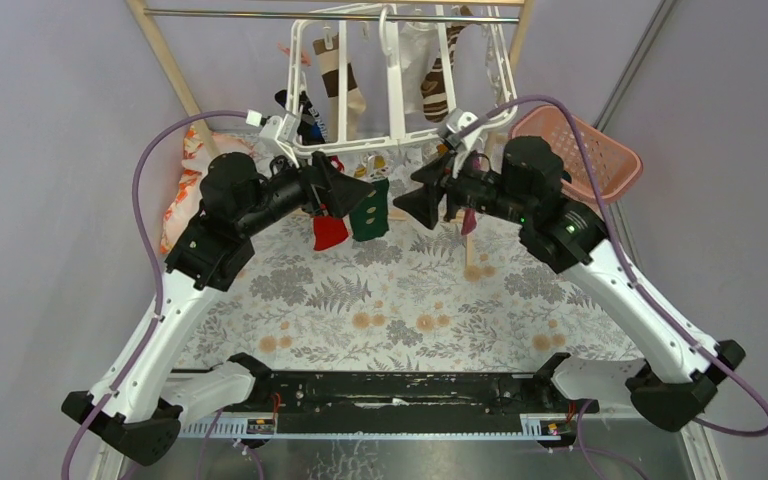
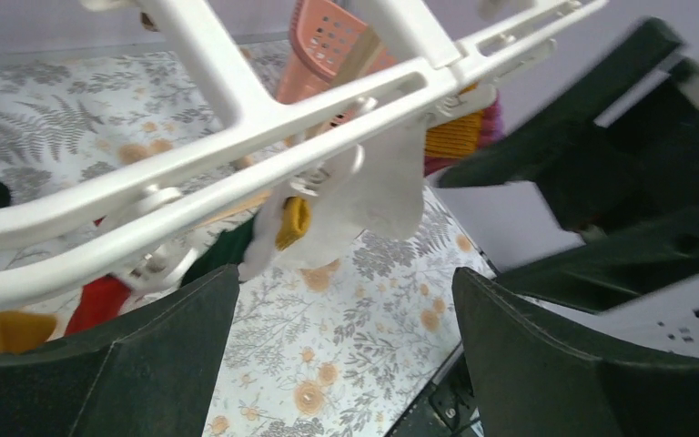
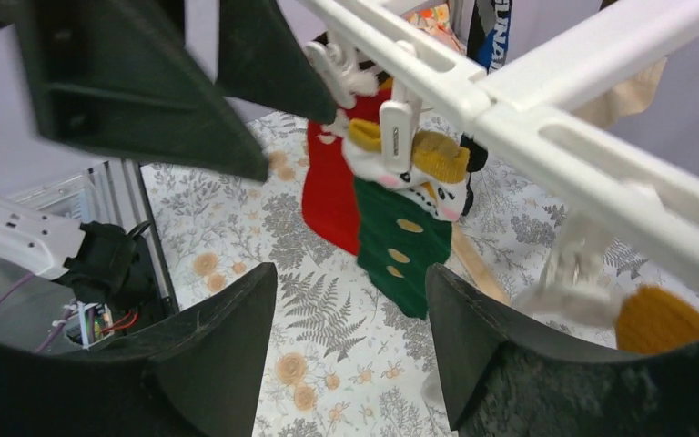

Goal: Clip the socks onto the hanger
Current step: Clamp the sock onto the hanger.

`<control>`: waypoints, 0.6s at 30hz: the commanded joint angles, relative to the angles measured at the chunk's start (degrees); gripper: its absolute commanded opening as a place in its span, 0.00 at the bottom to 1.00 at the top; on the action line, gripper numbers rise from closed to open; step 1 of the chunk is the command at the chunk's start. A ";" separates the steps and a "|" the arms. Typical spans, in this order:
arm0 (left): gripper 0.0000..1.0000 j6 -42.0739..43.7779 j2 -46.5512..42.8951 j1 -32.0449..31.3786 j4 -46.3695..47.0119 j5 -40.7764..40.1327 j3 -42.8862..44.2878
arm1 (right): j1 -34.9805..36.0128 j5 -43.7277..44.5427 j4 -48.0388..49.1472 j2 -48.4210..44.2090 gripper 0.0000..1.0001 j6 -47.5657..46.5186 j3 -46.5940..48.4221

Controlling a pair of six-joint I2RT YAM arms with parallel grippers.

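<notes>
Left end effector [image 2: 346,300] and right end effector [image 3: 350,291] both gaped empty under the hanger [image 1: 397,100]; several socks [image 1: 369,212] hung clipped (any unclipped ones weren't visible).

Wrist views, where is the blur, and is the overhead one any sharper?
Left wrist: the right gripper smears at right, hanger fairly sharp. Right wrist: a dangling clip and orange sock blur at lower right. Top external: sharp, evenly lit.

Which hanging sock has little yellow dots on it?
The dark green sock, clipped under the front bar of the white hanger. It alone shows yellow dots down its front; the red sock right beside it has none.
</notes>
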 commanded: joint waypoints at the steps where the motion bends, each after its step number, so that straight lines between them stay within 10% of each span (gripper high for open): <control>1: 0.95 3.20 -0.87 -0.26 -1.83 -6.01 0.00 | 0.17 -1.64 3.15 -8.57 0.68 2.11 -1.76; 6: 0.95 3.15 0.01 -0.23 -1.86 -9.31 -0.20 | 0.19 1.35 -0.47 -13.83 0.68 4.21 0.56; 18: 0.96 -0.85 2.10 1.29 2.55 -11.59 -1.90 | 0.13 43.56 -5.16 -8.94 0.60 5.91 11.33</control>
